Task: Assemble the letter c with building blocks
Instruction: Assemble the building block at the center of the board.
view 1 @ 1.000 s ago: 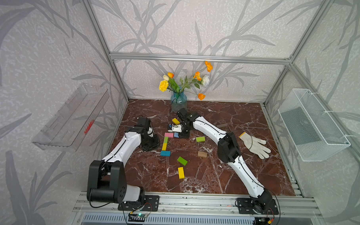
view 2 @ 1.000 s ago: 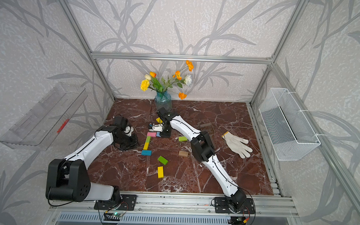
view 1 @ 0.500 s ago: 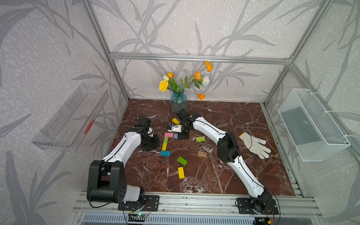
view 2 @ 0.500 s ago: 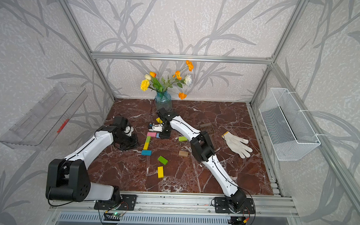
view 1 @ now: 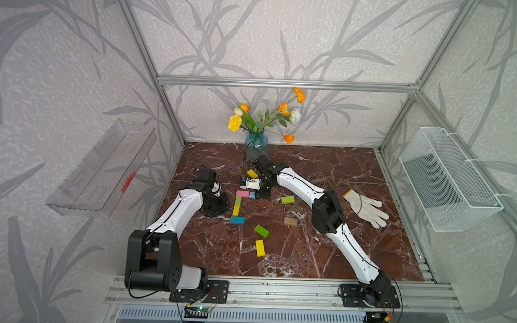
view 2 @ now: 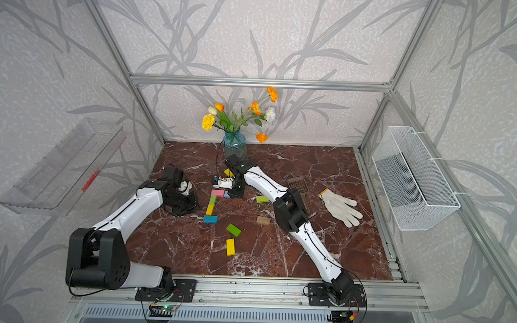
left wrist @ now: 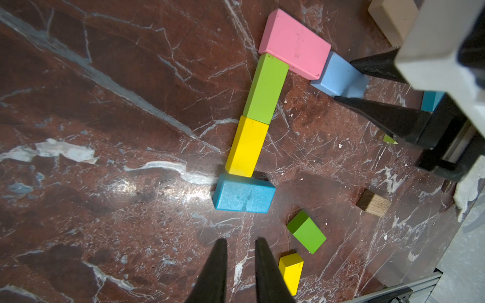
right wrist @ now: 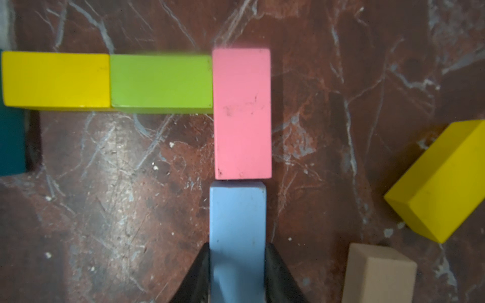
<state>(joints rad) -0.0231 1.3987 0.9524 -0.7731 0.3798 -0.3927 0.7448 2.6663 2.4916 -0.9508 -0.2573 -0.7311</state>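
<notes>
right gripper (right wrist: pixel 237 248) around light-blue block (right wrist: pixel 237 215)

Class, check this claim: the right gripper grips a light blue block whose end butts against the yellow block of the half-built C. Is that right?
Not quite. The right gripper does grip the light blue block, but its end butts against the pink block, not a yellow one. The right wrist view shows it.
</notes>
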